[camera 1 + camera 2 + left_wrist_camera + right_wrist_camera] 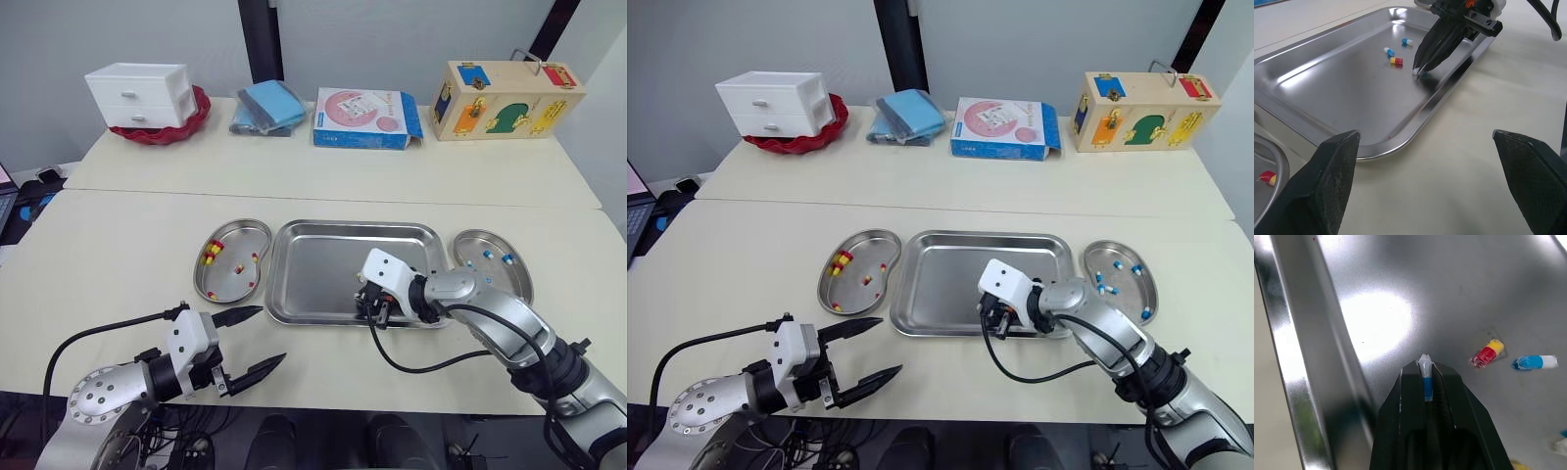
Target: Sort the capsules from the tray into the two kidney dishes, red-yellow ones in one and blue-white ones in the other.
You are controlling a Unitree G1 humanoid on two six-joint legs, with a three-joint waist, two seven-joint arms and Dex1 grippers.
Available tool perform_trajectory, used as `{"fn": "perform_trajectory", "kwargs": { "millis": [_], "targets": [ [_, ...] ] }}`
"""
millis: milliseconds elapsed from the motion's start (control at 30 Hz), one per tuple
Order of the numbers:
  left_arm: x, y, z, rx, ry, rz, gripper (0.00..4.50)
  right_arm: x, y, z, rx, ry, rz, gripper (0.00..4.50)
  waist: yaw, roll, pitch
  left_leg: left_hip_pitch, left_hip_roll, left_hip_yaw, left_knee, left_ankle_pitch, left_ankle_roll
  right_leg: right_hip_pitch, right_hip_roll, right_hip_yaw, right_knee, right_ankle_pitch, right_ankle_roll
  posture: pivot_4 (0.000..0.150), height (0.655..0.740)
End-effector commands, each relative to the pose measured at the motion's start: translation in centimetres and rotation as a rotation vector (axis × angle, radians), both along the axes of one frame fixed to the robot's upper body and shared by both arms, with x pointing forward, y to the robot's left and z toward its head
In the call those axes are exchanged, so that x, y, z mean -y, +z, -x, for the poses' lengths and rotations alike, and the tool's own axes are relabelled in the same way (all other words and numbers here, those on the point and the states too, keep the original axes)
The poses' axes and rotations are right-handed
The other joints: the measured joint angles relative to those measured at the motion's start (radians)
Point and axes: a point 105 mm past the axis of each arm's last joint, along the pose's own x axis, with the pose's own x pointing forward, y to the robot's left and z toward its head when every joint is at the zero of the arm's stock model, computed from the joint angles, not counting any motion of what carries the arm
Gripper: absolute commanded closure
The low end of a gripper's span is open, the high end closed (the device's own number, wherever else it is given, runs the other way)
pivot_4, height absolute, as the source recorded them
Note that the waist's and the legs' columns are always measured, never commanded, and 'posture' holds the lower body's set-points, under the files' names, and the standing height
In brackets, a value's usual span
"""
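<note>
The steel tray (323, 264) lies in the middle, with a kidney dish on each side. The left dish (240, 235) holds several red-yellow capsules (210, 251). Blue-white capsules (507, 259) lie in the right dish (500, 284). My right gripper (377, 311) reaches down into the tray near the middle of its front edge, shut on a blue-white capsule (1425, 378) just above the tray floor. Near it in the tray lie a red-yellow capsule (1487, 353) and a blue-white one (1535, 362). My left gripper (272, 335) hangs open over the table in front of the tray's left corner.
Along the back table stand a white drawer box (140, 95) on a red dish, a blue cloth bundle (266, 106), a blue-pink carton (364, 117) and a wooden toy box (505, 98). Bare tabletop lies in front of the tray.
</note>
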Motion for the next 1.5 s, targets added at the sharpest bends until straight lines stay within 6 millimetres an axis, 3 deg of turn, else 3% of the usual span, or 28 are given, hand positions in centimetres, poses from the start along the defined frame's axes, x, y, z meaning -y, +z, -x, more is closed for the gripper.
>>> {"fn": "perform_trajectory", "kwargs": {
  "millis": [33,167,267,367,567,867,1100,1167,1500],
  "targets": [
    [0.1,0.3,0.2,0.017,-0.028,0.004,0.00,-0.5,1.3,0.0,0.054,0.044,-0.018,4.48,0.000,0.000,0.000,0.000,0.000,0.000,0.000,0.000,0.000,0.000,0.000,0.000,0.000,0.000,0.000,0.150,0.7400],
    [0.2,0.6,0.5,0.040,-0.086,0.042,0.00,-0.4,3.0,0.9,0.077,0.083,-0.077,4.48,0.001,0.000,0.000,0.000,0.000,0.000,0.000,0.000,0.000,0.000,0.000,0.000,0.000,0.000,0.000,0.150,0.7400],
    [0.7,1.4,1.0,0.056,-0.169,0.118,0.00,0.9,5.0,2.6,0.101,0.102,-0.163,4.48,0.007,0.001,0.000,-0.001,0.000,0.000,0.000,0.000,0.000,0.000,0.000,-0.001,-0.001,0.000,0.000,0.150,0.7400],
    [1.2,1.4,1.4,0.029,-0.235,0.122,0.00,2.8,6.2,3.8,0.107,0.069,-0.240,4.48,0.006,0.001,0.000,-0.001,0.000,0.000,0.000,0.000,0.000,0.001,0.000,-0.001,-0.002,0.000,0.000,0.150,0.7400],
    [2.1,2.4,1.2,0.052,-0.290,0.201,0.00,8.9,7.3,4.9,0.130,-0.201,-0.326,4.48,0.004,0.001,0.001,-0.001,0.000,0.000,0.000,0.000,0.000,0.001,0.000,0.000,-0.002,0.000,0.000,0.150,0.7400],
    [2.8,2.9,0.7,0.105,-0.320,0.243,0.00,17.7,6.8,4.9,0.188,-0.614,-0.356,4.48,0.003,0.001,0.000,0.000,0.000,0.001,0.000,0.000,0.000,0.002,0.000,0.001,-0.001,0.000,0.000,0.150,0.7400],
    [3.3,3.6,0.3,0.123,-0.324,0.247,0.00,19.8,5.7,3.5,0.190,-0.777,-0.349,4.48,0.002,0.001,0.000,0.001,0.000,0.001,0.000,0.000,0.000,0.002,0.000,0.001,-0.001,0.000,0.000,0.150,0.7400],
    [3.5,3.8,0.3,0.127,-0.321,0.248,0.00,20.1,5.8,3.2,0.203,-0.805,-0.351,3.78,0.002,0.001,0.000,0.001,0.000,0.002,0.000,0.000,0.000,0.002,0.000,0.002,-0.001,0.000,0.000,0.150,0.7400],
    [3.4,4.2,-0.2,0.135,-0.249,0.253,0.00,19.8,6.8,2.8,0.256,-0.795,-0.351,1.33,0.003,0.001,0.000,0.001,0.000,0.002,0.000,0.000,0.000,0.002,0.000,0.002,-0.001,0.000,0.000,0.150,0.7400]
  ]
}}
